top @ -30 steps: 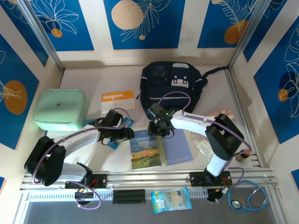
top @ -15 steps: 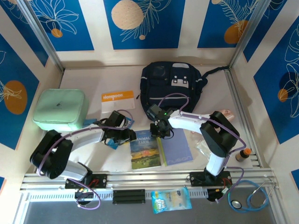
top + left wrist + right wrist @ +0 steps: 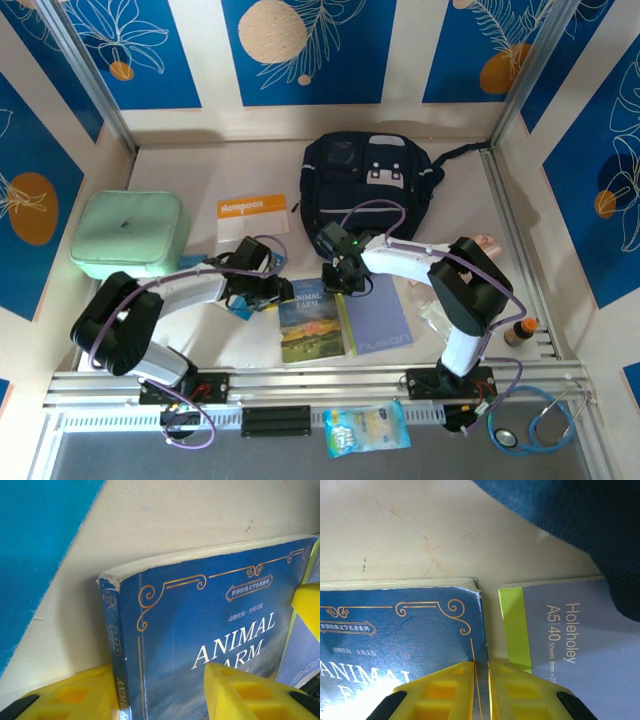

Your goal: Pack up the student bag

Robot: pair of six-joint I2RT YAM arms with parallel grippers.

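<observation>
The yellow right fingers (image 3: 440,690) are pressed almost together on the right edge of the Animal Farm book (image 3: 395,630). Just beside it, the right wrist view reads "Holeholey A5 | 40 Sheets" on the lilac notebook (image 3: 570,645), which is too small to read from above. The left fingers (image 3: 240,695) stand apart, astride the book's spine. The cover carries white "ANIMAL FARM" and Chinese characters. From above, the navy student bag (image 3: 368,180) lies on the desk (image 3: 200,170) just beyond the right fingers, farther from the left fingers.

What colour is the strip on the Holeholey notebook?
Lime green strip, best in the right wrist view.
</observation>
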